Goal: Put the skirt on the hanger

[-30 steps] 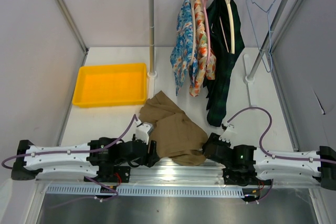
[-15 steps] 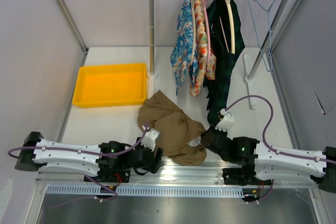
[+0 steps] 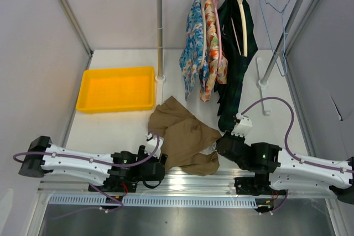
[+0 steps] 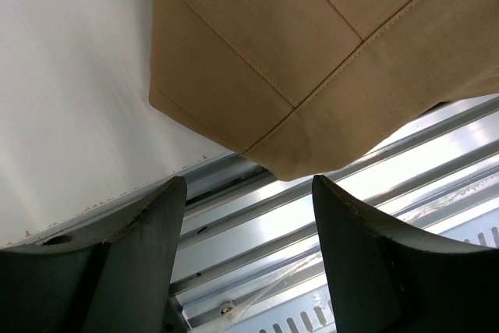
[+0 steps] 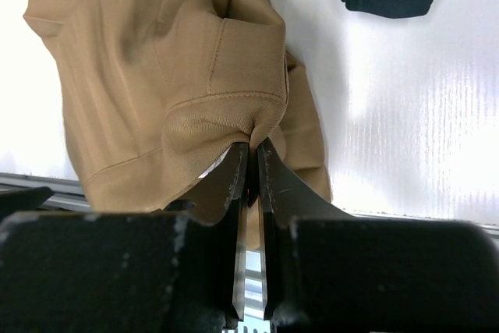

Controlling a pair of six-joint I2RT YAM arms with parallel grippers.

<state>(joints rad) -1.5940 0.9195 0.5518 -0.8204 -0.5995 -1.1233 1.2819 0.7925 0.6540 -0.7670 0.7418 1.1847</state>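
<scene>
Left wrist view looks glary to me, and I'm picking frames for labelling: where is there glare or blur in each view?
Left wrist: strong glare on the metal rail, skirt seams sharp. Right wrist: white table washed out, right claw nearly black. Top external: even light, faint shadows, no blur.

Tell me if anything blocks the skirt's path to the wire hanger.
Yes: the dark green plaid garment hangs between the skirt and the wire hanger, and the rack's slanted right post stands beside that hanger.
</scene>
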